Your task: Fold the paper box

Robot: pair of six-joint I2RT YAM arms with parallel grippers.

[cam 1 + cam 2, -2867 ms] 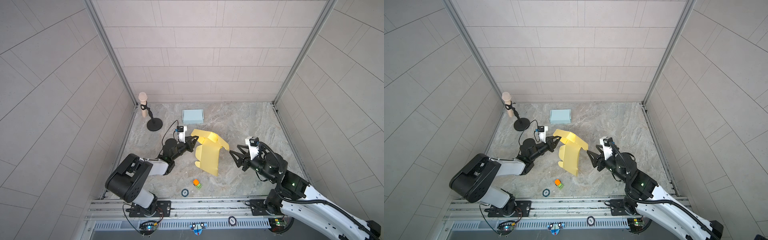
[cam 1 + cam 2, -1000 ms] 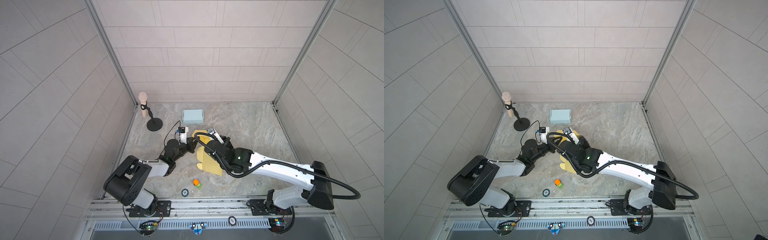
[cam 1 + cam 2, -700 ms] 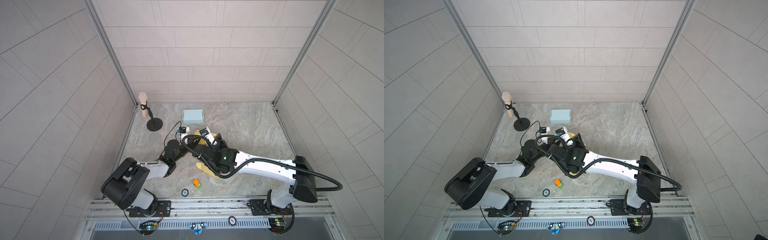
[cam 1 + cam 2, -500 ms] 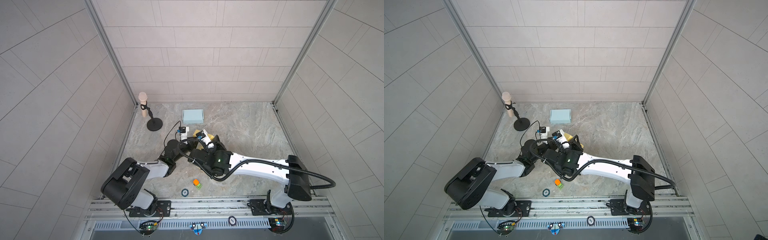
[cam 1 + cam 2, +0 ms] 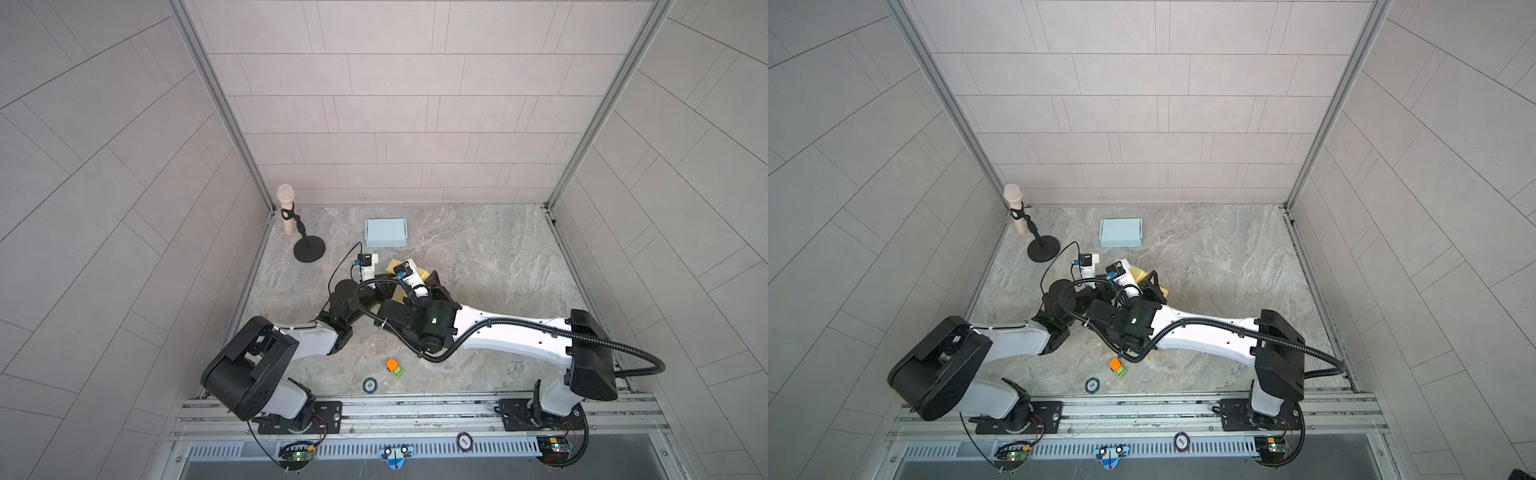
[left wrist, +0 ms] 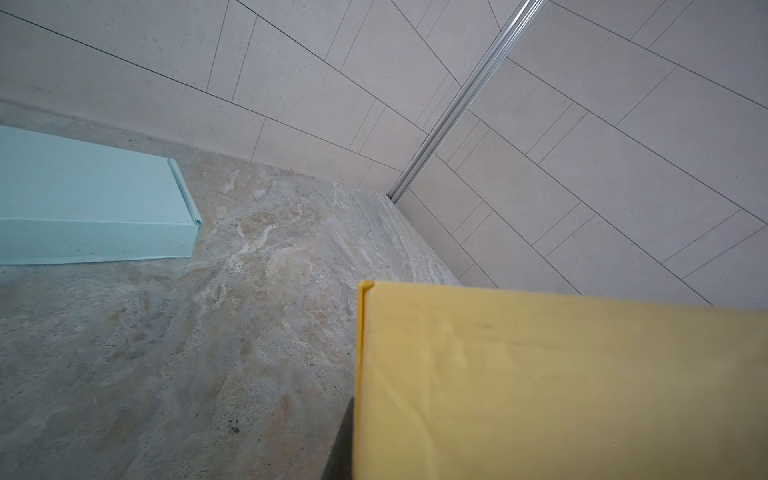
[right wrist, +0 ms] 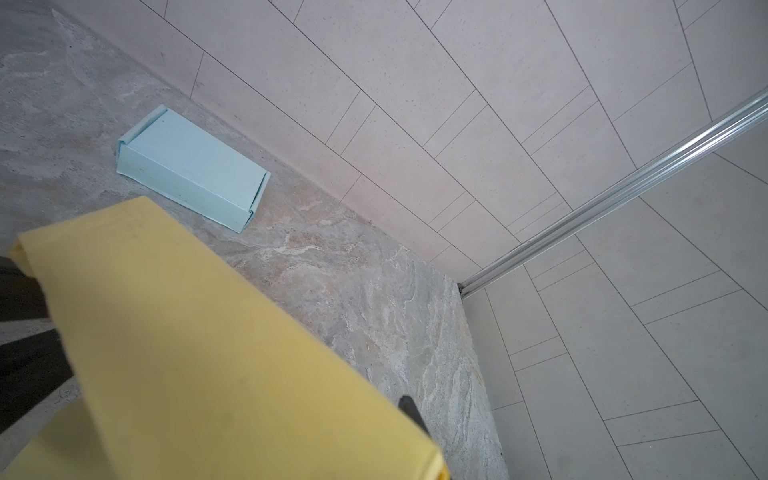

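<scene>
From my station I see the yellow paper box (image 5: pixel 422 274) a little toward 9 o'clock from the centre of the marble table (image 5: pixel 490 253), and in both top views the two arms cover most of it. The left gripper (image 5: pixel 382 277) has its jaws closed on one upright side of it (in the left wrist view this side stands very near the lens). The right gripper (image 5: pixel 435 279) is at the box from 3 o'clock. In the right wrist view a yellow fold hides it except for one dark fingertip (image 7: pixel 409 409), so I cannot tell how wide its jaws are. A light blue box (image 5: pixel 385 232) lies apart at 12 o'clock.
</scene>
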